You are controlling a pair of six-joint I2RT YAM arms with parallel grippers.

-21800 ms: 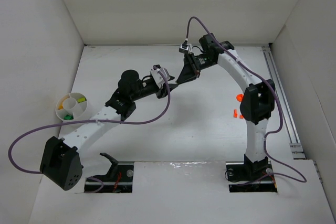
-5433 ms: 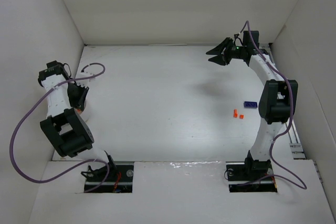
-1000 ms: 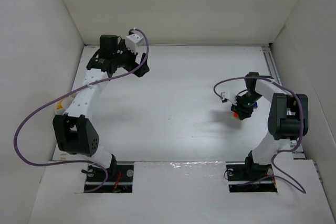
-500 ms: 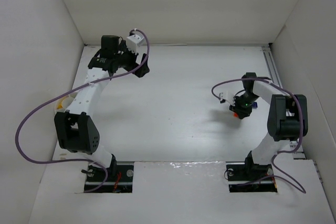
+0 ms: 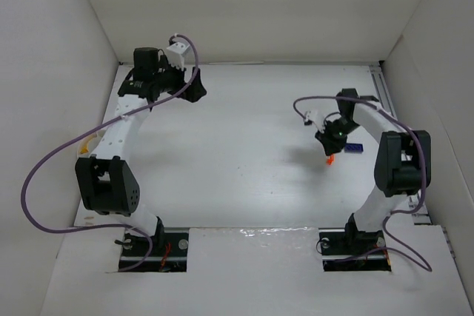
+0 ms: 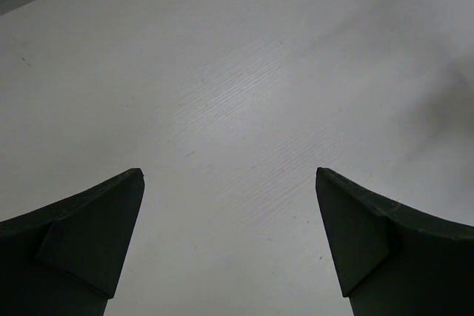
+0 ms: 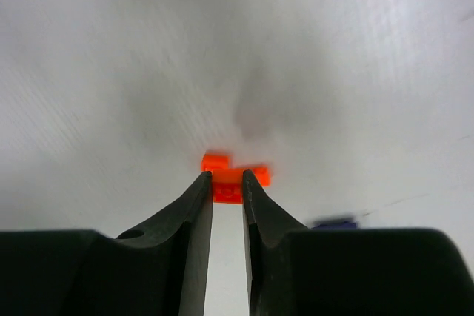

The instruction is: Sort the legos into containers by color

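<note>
My right gripper (image 7: 227, 177) is shut on a small orange lego (image 7: 227, 189), pinched at the fingertips. More orange pieces (image 7: 259, 174) show just beyond it; I cannot tell if they are joined to it. In the top view this gripper (image 5: 329, 153) sits at the right with the orange lego (image 5: 329, 159) at its tip. A purple-blue lego (image 5: 354, 147) lies on the floor just to its right, also visible past the right finger (image 7: 335, 222). My left gripper (image 6: 228, 177) is open over bare floor at the far left (image 5: 194, 91). A container (image 5: 88, 144) peeks from behind the left arm.
White walls enclose the floor on the left, far and right sides. A metal rail (image 5: 400, 146) runs along the right wall. Purple cables loop from both arms; the left one hangs wide over the left side of the floor.
The right gripper's fingers have closed on the orange lego and it has drawn slightly toward the far wall. The left arm has swung a little to the left.
</note>
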